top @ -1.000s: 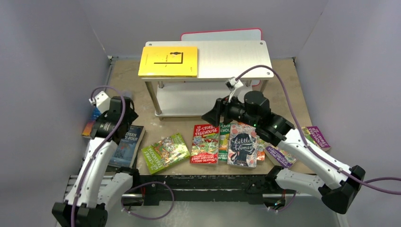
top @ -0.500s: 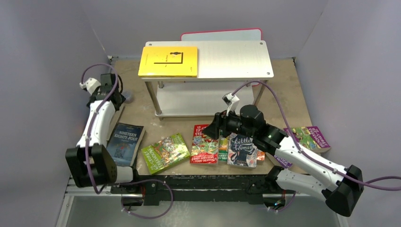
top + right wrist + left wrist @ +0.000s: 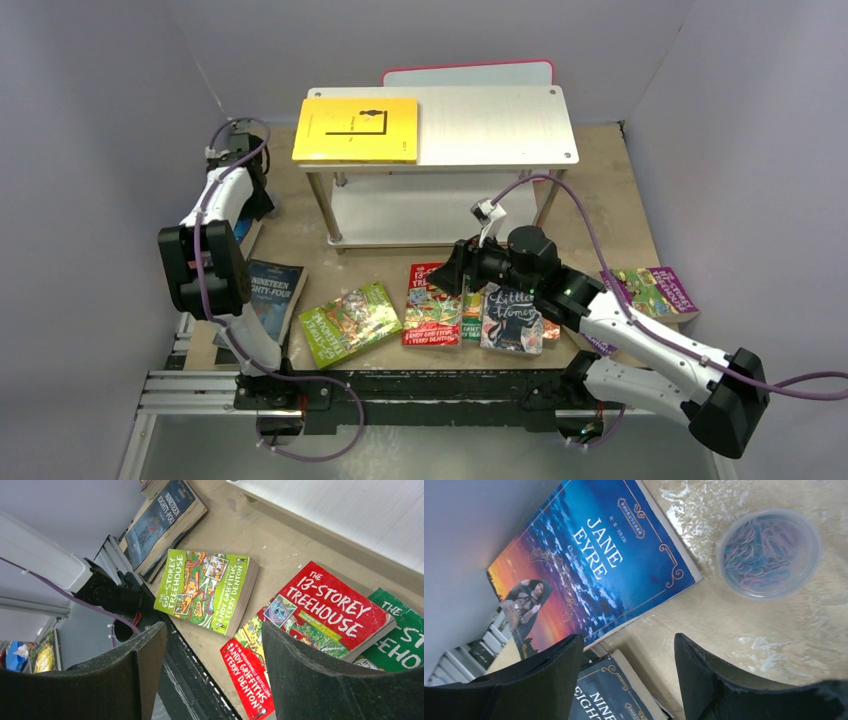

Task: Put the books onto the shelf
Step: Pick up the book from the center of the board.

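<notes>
One yellow book [image 3: 356, 130] (flat) atop shelf [image 3: 500, 120]

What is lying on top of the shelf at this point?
On the shelf, one yellow book lies flat on the left half of the top board; the right half is bare. Most of the lower tier is hidden beneath it.

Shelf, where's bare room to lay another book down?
The top board is bare right of the yellow book, out to its right edge. The lower board looks bare where visible. The tabletop in front is crowded: Little Women overlaps the Treehouse books.
</notes>
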`<state>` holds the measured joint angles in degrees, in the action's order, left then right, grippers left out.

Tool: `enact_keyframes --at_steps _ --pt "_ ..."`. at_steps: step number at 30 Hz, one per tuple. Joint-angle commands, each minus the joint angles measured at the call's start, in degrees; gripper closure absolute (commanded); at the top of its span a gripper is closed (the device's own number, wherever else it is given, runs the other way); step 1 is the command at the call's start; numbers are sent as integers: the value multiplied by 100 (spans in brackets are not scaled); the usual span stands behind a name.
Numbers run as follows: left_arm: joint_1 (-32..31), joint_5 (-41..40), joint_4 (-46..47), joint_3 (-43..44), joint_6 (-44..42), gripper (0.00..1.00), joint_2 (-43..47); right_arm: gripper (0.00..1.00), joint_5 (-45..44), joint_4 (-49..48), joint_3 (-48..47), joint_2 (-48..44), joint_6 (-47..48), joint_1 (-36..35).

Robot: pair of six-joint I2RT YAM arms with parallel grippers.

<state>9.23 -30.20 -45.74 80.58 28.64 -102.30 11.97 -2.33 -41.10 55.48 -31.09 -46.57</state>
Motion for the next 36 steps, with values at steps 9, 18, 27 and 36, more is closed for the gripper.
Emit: enact_keyframes --at_steps 9,18,27,36 --pt "-114 -537 -177 467 -988 32 -793 28 34 -25 -152 244 -62 -19" --pt "-76 -1990 -284 622 -588 52 -1191 28 9 4 -232 307 -69 -19" --pt "-67 -2594 -334 817 -491 78 -1267 28 -36 48 -240 373 -91 -19" --pt "15 -2177 -316 739 -596 51 -1594 28 -29 210 -360 399 -49 -19"
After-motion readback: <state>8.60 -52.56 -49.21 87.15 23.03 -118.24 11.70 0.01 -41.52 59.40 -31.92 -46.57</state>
